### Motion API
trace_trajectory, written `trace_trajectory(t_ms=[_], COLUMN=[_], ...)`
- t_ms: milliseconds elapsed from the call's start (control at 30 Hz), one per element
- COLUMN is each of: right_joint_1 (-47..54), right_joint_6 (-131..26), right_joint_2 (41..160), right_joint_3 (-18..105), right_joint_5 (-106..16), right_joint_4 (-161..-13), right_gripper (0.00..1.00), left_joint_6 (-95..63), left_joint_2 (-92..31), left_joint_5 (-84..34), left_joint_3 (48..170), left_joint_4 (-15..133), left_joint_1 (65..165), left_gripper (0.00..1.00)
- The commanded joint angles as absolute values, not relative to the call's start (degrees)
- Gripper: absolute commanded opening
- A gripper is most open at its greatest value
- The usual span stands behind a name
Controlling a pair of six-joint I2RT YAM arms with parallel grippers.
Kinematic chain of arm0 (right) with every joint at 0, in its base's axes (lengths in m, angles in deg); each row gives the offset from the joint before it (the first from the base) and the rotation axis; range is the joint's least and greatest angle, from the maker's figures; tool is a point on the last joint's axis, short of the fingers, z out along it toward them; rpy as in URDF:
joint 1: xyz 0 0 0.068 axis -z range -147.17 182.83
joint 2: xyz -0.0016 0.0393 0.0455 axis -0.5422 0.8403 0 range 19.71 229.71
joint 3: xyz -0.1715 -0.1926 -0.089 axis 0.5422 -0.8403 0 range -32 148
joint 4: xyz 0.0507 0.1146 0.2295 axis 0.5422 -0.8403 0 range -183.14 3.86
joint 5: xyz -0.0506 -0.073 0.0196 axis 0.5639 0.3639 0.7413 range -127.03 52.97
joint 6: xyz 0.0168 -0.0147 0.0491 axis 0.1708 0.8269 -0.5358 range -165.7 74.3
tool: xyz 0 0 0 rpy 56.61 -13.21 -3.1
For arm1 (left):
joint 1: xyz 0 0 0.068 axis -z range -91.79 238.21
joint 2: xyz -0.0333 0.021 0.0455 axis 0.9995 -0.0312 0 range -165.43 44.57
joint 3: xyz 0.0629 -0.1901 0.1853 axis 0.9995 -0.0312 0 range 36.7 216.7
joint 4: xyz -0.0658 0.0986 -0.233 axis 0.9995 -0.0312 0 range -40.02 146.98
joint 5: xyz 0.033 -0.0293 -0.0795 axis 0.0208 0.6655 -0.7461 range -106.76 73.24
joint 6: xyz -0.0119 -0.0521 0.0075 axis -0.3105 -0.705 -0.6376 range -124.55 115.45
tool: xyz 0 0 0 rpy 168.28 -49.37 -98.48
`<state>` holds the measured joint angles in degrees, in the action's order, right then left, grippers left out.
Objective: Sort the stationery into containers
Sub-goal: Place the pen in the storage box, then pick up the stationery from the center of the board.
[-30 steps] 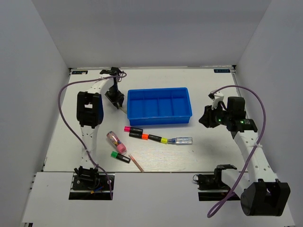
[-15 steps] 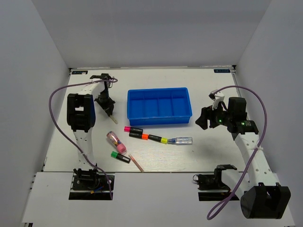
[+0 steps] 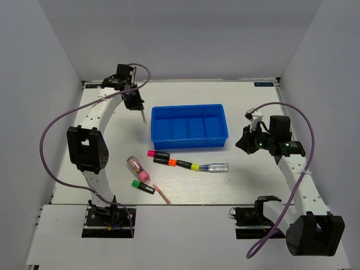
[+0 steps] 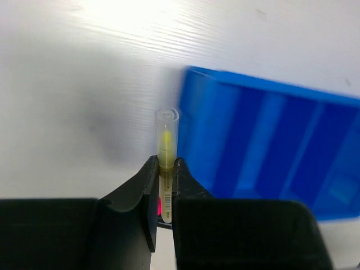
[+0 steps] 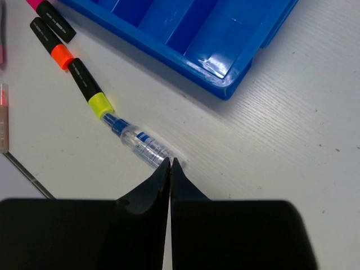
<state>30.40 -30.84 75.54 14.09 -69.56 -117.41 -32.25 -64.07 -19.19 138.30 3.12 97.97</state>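
My left gripper [image 3: 139,107] is shut on a thin pale yellowish stick [image 3: 144,116], held above the table just left of the blue four-compartment tray [image 3: 189,143]. The left wrist view shows the stick [image 4: 167,138] between the jaws [image 4: 164,166], with the tray [image 4: 270,140] to its right. My right gripper [image 3: 246,142] is shut and empty; in the right wrist view its tips [image 5: 170,162] hover by the clear bluish pen [image 5: 140,143]. In front of the tray lie the pink-capped [image 3: 158,153], orange-capped [image 3: 165,161] and yellow-capped [image 3: 188,165] highlighters and the clear pen [image 3: 215,167].
A pink marker [image 3: 138,168], a green-capped highlighter [image 3: 143,187] and another thin pale stick [image 3: 162,194] lie at the front left. The tray's compartments look empty. White walls enclose the table on three sides.
My left gripper has moved up and a little back, carrying the pale stick. The right arm has barely moved.
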Motion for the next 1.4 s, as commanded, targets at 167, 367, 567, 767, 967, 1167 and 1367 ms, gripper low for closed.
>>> trace_trajectory(t_ms=[167,367,567,767,967,1167,1367], right_joint_1=[30.11,30.28,30.20,30.28,30.46,30.20,30.11], right_joint_6=[-29.00,-28.91,-28.65,-28.56,-28.64,-29.08,-29.26], right_joint_2=[76.04,75.78,75.78,75.69,75.78,75.69,75.96], right_joint_3=[14.67,14.58,14.41,14.67,14.85,14.85,15.11], right_joint_5=[-71.48,-71.30,-71.48,-71.65,-71.30,-71.13,-72.01], right_joint_4=[-117.69,-117.69,-117.87,-118.13,-118.22,-118.05,-118.48], right_gripper=[0.00,0.01,0.11,0.29,0.30,0.30,0.33], left_joint_6=[-20.37,-20.37,-20.19,-19.93,-30.17,-61.19,-63.17], left_joint_2=[-65.02,-67.66,-69.60,-68.11,-57.40,-40.52,-31.10], left_joint_5=[-25.99,-21.69,-18.78,-17.55,-6.89,7.23,4.60], left_joint_3=[139.43,137.25,136.72,136.89,130.66,110.84,99.29], left_joint_4=[8.30,11.01,12.07,12.51,8.83,-7.61,-4.01], left_joint_1=[108.42,111.06,112.38,113.78,113.96,113.43,113.09], left_gripper=[0.00,0.05,0.38,0.64,0.24,0.52,0.66])
